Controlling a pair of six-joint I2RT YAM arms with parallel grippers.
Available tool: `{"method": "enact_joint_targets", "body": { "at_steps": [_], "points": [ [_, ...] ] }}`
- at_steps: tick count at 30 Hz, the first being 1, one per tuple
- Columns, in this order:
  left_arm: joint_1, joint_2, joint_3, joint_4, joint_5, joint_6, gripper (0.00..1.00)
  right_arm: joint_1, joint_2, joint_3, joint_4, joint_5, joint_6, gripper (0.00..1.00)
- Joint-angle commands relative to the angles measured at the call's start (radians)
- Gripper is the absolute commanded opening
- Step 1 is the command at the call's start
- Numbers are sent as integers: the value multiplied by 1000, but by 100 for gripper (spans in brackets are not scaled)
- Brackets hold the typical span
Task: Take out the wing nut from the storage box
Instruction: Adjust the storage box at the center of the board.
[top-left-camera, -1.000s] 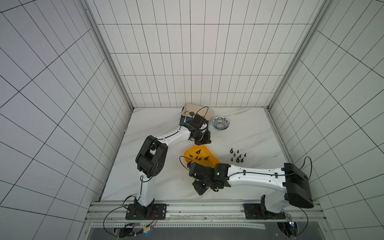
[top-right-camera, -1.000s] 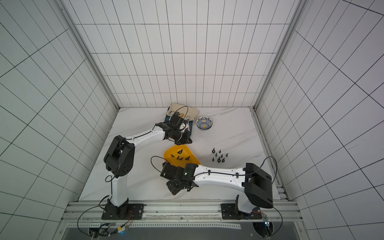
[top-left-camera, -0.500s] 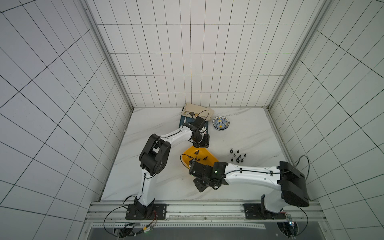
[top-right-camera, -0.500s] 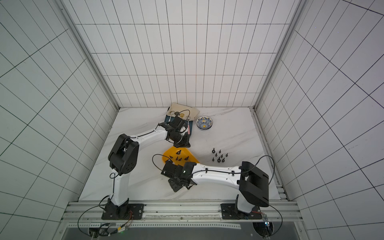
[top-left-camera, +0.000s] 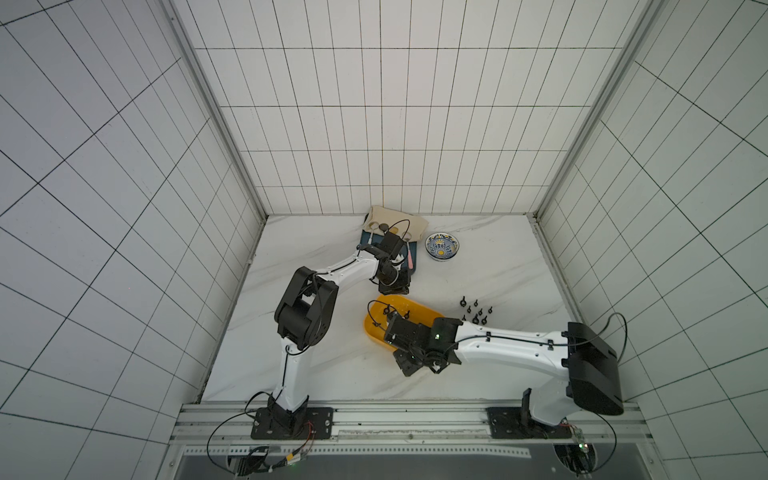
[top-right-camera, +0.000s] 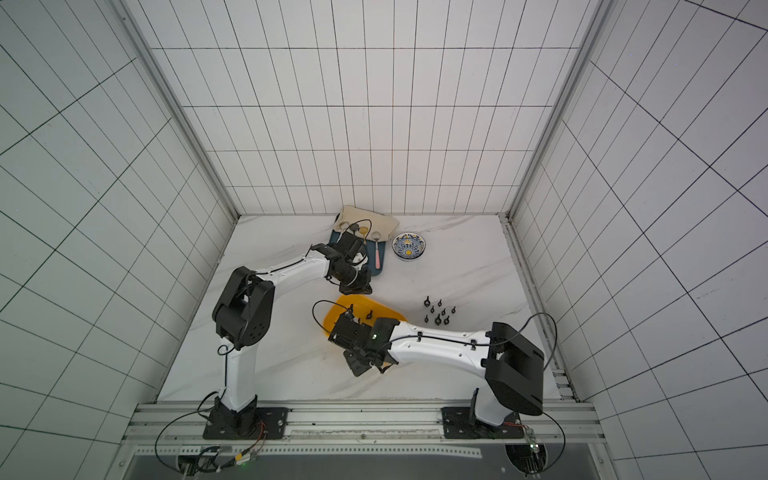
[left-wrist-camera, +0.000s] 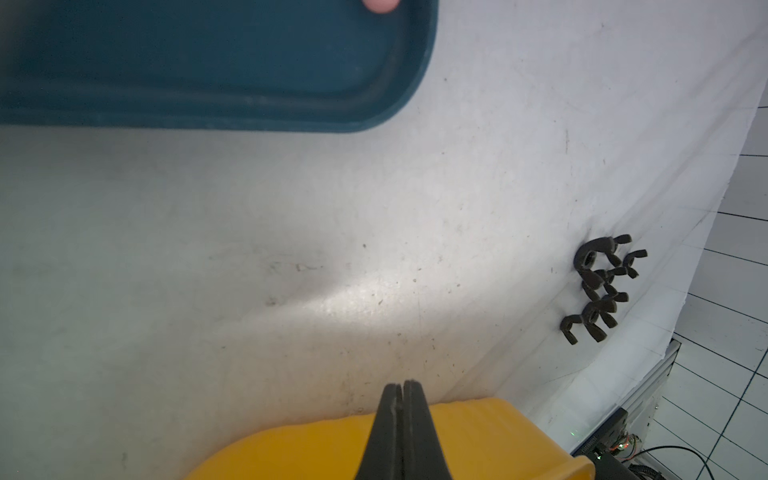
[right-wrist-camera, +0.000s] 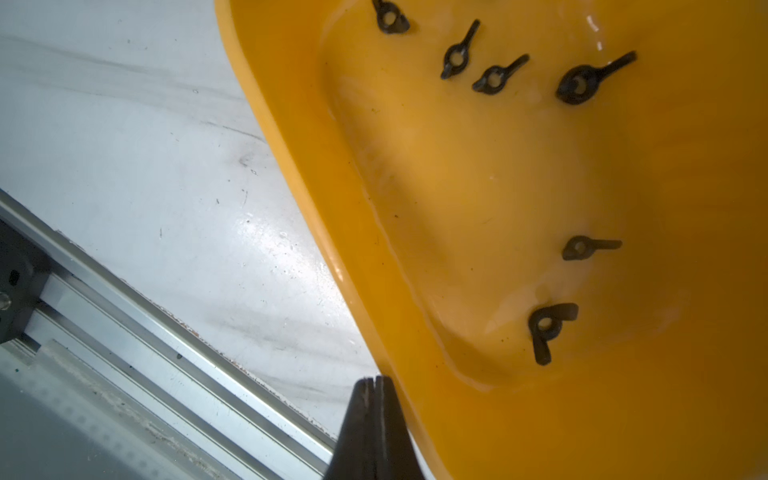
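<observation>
The yellow storage box (top-left-camera: 376, 320) (top-right-camera: 338, 309) sits mid-table in both top views. Several black wing nuts lie inside it, one (right-wrist-camera: 546, 326) closest to my right gripper. My right gripper (right-wrist-camera: 372, 379) (top-left-camera: 407, 365) is shut and empty, with its tips just outside the box's rim (right-wrist-camera: 332, 249) on the side towards the front rail. My left gripper (left-wrist-camera: 402, 384) (top-left-camera: 397, 286) is also shut and empty. It hovers above the table just behind the box's far edge (left-wrist-camera: 478, 432). More wing nuts (top-left-camera: 476, 311) (left-wrist-camera: 598, 282) lie in a cluster on the table to the right of the box.
A dark-blue tray (top-left-camera: 412, 272) (left-wrist-camera: 208, 62) holding spoons lies behind my left gripper, with a beige cloth (top-left-camera: 415, 220) at its back. A patterned bowl (top-left-camera: 443, 247) stands to its right. The aluminium rail (top-left-camera: 374, 411) (right-wrist-camera: 145, 311) runs along the table's front edge.
My left gripper has barely shifted, staying between the blue tray and the storage box. The right arm has barely shifted.
</observation>
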Motion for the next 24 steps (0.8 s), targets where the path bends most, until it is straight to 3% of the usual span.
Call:
{"method": "enact_joint_targets", "body": {
  "at_steps": [1,14,24],
  "points": [
    [13,-41,-22,-14,-27,18,0,-10,-31,-45,-41,24,15,0],
    [55,-95,-106,-21,-59,20,0,-27,-192,-90,-110,86,39,0],
    [99,-179,-227,-5,-83,22,0,-154,-226,-123,-223,161,100,0]
  ]
}}
